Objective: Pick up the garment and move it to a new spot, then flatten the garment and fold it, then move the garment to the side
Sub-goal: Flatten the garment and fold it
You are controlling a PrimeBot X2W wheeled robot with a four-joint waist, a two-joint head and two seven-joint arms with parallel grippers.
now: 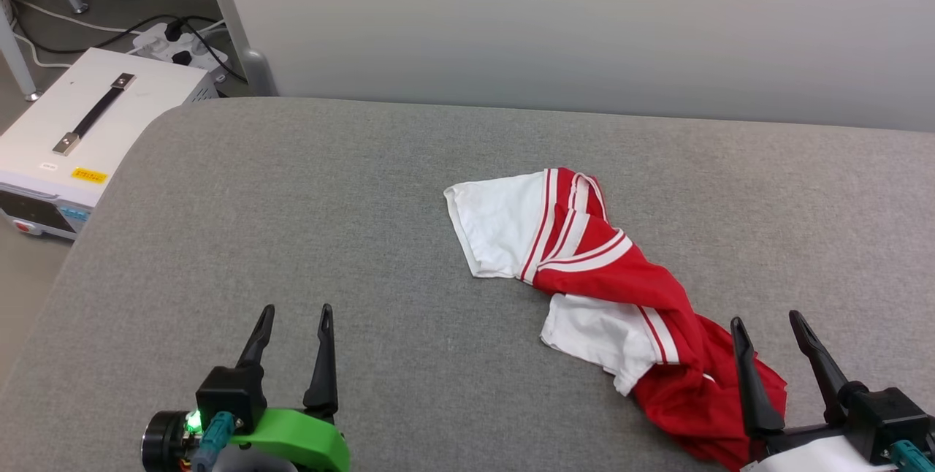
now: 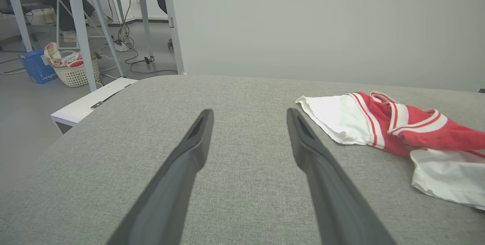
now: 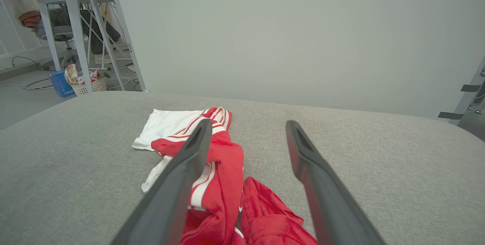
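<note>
**Choosing the nearer arm**

At the far left a white box [image 1: 88,114] stands off the grey padded surface [image 1: 292,187]. The left gripper [image 1: 297,309] hovers over bare fabric at the near edge, its 2 fingers spread wide with nothing between them. The garment [image 1: 606,275] lies well apart from it, ahead and to its right.

The garment is crumpled into a loose rope on the right half of the surface. Its long axis runs diagonally — from 1 white sleeve near the middle, past the striped trim and a 2nd white sleeve, to a bunched red end at the near right.

That red end sits under the right gripper [image 1: 766,320], whose fingers are likewise wide apart and empty. Whether a fingertip touches the cloth I cannot tell.

The pick-up is not yet begun. The right arm looks much the nearer, and a short drop onto the red end should do — the left would have to cross to the far sleeve.
</note>
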